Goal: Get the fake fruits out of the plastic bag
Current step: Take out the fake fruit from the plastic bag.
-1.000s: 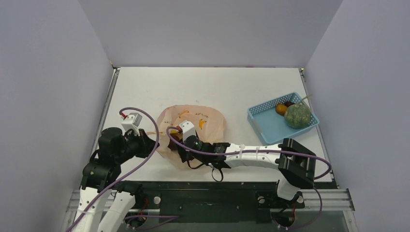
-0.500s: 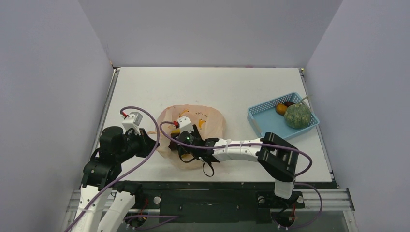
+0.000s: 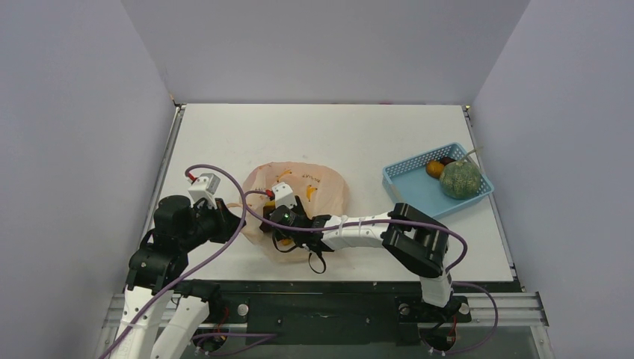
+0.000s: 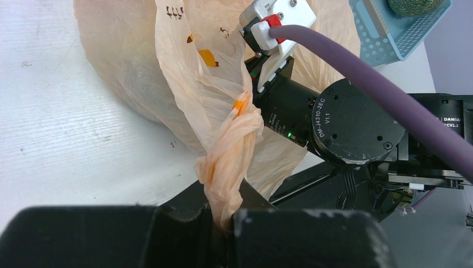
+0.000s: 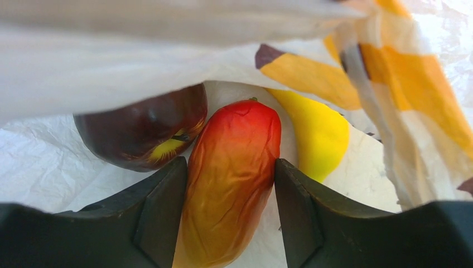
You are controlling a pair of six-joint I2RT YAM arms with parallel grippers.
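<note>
Your right claw (image 5: 228,187), half open, pinches the mango (image 5: 234,139); yank and it slips, or the bag (image 5: 167,22) above snags.

Robot lab test cell, plain lilac walls (image 3: 321,45) boxing white table (image 3: 336,127); metal mounting rail (image 3: 523,305)

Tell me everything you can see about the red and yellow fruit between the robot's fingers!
The mango is a long, oval toy fruit, glossy like smooth plastic with faint wrinkles. Its far end is red, fading to orange-yellow toward the camera. It lies inside the plastic bag. The right gripper has a finger pressed to each of its sides. A dark maroon fruit sits against one side, and a yellow fruit lies just behind the other.
</note>
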